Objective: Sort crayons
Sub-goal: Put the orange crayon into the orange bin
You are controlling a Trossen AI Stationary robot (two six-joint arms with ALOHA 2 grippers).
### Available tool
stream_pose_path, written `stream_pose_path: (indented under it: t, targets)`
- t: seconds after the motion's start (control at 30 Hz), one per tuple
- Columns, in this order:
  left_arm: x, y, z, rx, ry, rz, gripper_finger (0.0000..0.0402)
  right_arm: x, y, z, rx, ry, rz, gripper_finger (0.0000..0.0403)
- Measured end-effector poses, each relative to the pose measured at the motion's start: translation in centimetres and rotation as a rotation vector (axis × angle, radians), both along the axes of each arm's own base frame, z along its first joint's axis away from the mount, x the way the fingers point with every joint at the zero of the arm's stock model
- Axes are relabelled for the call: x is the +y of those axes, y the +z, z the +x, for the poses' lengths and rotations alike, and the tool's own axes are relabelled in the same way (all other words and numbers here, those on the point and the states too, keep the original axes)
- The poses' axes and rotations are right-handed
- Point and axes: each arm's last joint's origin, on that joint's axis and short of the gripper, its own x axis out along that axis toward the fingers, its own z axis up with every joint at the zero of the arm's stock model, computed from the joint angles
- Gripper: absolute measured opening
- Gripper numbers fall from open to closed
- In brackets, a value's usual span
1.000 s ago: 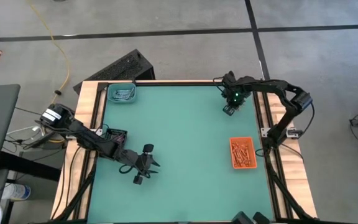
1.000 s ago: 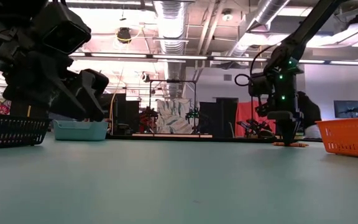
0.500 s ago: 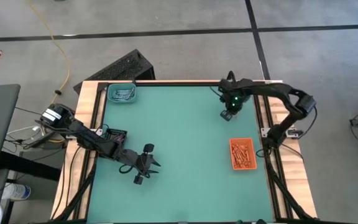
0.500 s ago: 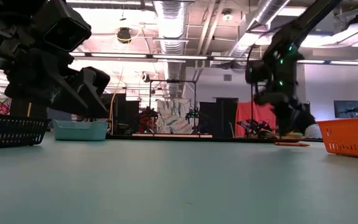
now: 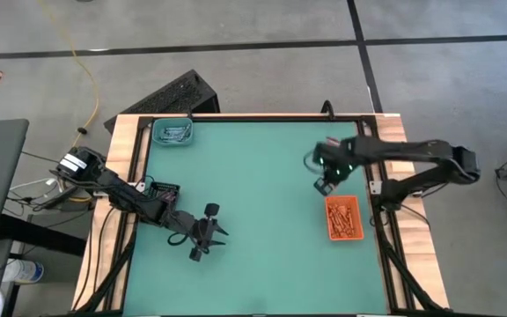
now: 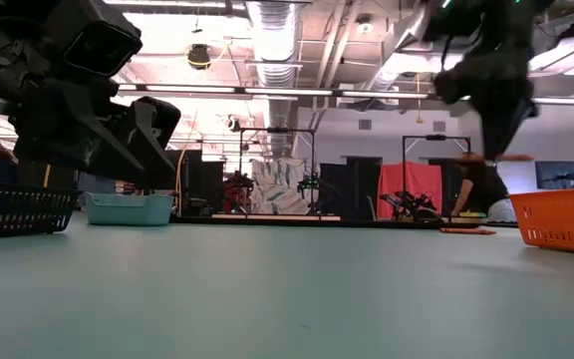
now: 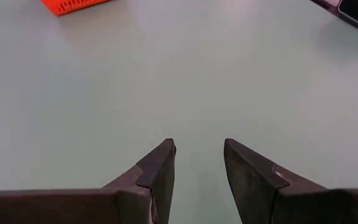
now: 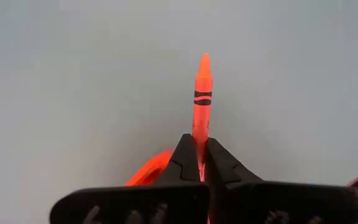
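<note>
My right gripper (image 5: 324, 185) hangs above the table just beyond the far end of the orange tray (image 5: 342, 217), shut on one orange-red crayon (image 8: 201, 93). The tray holds several orange crayons. Another orange-red crayon (image 6: 466, 230) lies flat on the table at the far right. My left gripper (image 5: 211, 233) stands open low over the near left part of the table, nothing between its fingers (image 7: 160, 165). The teal tray (image 5: 172, 133) in the far left corner holds pale crayons. My right gripper pinches the orange-red crayon between its two fingers (image 8: 185, 155), which point down from above. The crayon's pointed end (image 8: 204, 62) sticks out past the fingertips; its other end is hidden behind them. The crayon (image 6: 496, 158) hangs about level, lifted well clear of the table.
A black tray (image 5: 161, 189) sits at the table's left edge beside my left arm. In the low view the orange tray (image 6: 566, 219) stands at the right, the teal tray (image 6: 128, 207) and black tray (image 6: 18, 209) at the left. Bare green table lies between.
My right gripper has risen from the table at the far right corner and swung toward the near edge, up to the orange tray, turning as it went. It carries one orange-red crayon lifted clear; the other crayon has stayed on the table.
</note>
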Motion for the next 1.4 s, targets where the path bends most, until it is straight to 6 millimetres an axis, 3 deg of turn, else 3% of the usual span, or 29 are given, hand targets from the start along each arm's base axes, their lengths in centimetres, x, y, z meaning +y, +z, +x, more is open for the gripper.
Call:
stream_pose_path:
  t: [0.27, 0.5, 0.9, 1.4]
  targets:
    - [0.0, 0.0, 0.0, -0.016, -0.032, 0.069, 0.0128, 8.2, 0.3, -0.2, -0.041, -0.069, 0.030, 0.0000]
    - [0.3, 0.0, 0.2, -0.024, -0.027, 0.092, 0.0128, 12.0, -1.6, -0.4, 0.081, -0.154, -0.010, 0.0000]
    - [0.5, 0.2, 0.3, -0.045, -0.022, 0.092, 0.0128, 13.1, -3.6, 0.2, 0.212, -0.201, -0.020, 0.0000]
    - [0.5, 0.2, 0.3, -0.043, -0.019, 0.084, 0.0128, 13.2, -3.7, 0.3, 0.208, -0.217, -0.018, 0.0034]
